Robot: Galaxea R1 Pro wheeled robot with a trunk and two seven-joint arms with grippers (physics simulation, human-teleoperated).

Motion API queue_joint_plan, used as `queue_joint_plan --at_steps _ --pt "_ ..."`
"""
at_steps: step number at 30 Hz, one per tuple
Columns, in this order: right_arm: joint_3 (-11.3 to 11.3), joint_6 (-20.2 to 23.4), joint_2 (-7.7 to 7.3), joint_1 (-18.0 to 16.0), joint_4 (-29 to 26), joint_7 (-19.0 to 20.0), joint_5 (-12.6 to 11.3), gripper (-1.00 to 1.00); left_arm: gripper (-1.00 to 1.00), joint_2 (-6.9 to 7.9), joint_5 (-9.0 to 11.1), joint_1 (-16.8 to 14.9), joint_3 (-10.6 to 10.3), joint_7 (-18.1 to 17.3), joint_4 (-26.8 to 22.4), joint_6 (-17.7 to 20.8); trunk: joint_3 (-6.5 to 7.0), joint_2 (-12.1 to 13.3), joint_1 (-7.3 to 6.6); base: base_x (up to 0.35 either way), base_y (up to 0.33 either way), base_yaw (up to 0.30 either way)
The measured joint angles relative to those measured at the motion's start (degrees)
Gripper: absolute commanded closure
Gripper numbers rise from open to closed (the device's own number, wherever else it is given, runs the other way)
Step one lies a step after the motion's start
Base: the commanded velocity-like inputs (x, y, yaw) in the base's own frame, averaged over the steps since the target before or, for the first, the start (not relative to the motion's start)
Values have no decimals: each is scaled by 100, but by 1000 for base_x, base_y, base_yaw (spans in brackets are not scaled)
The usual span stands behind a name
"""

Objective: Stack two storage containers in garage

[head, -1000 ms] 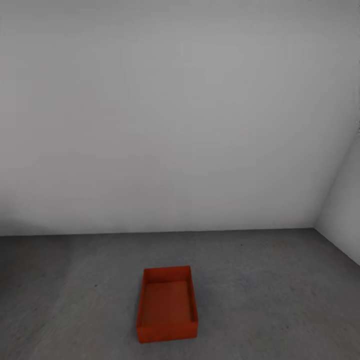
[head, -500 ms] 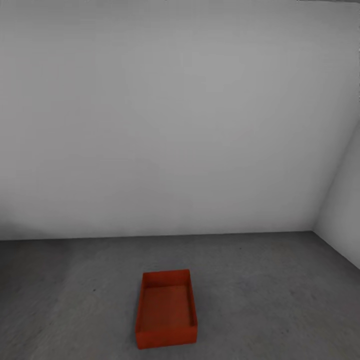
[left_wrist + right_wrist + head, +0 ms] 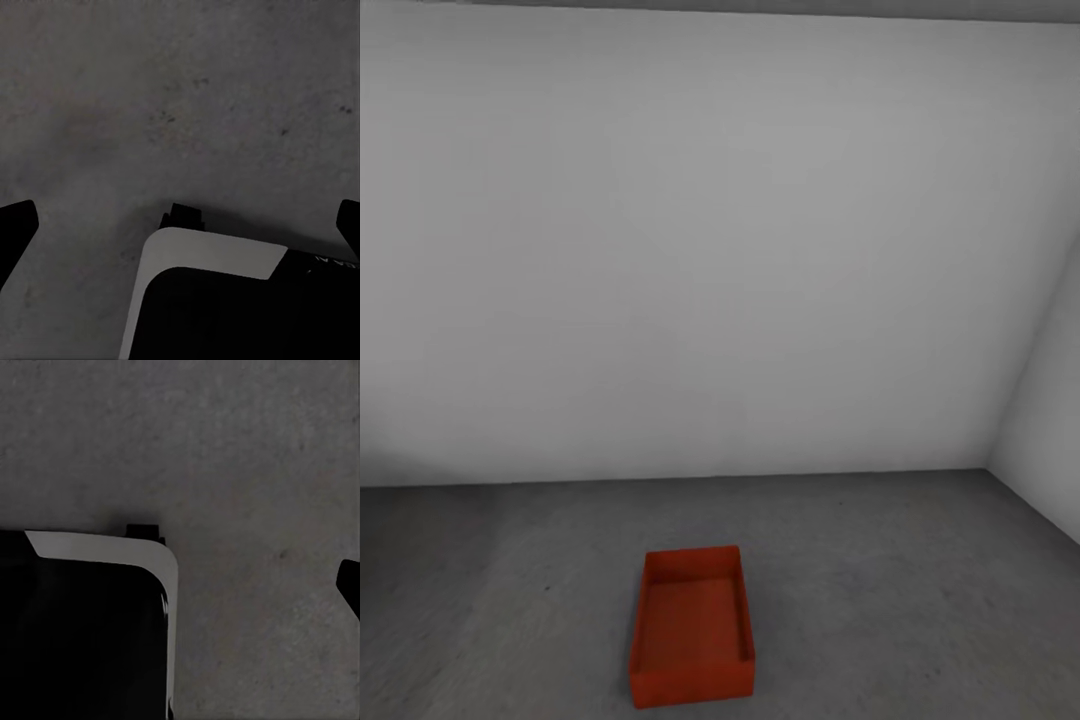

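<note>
While I watch from the head camera, 1 orange-red storage container sits alone on the garage's grey floor, near 2 white walls; both grippers' spread I cannot tell.

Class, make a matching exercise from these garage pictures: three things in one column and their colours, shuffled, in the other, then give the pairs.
Things:
1. storage container
2. floor
3. wall

Colours:
a. dark grey
b. white
c. orange-red

Pairs: 1-c, 2-a, 3-b
</note>
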Motion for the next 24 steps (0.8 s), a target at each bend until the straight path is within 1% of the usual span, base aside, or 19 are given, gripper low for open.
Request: queue_joint_plan --at_steps 15,24 --pt "42 6 -14 0 -2 12 85 -100 -100 2 -1 0 -2 0 0 0 13 0 0 0 0 0" --pt "47 21 17 0 -2 23 80 -100 -100 0 6 0 1 0 3 0 13 0 0 0 0 0"
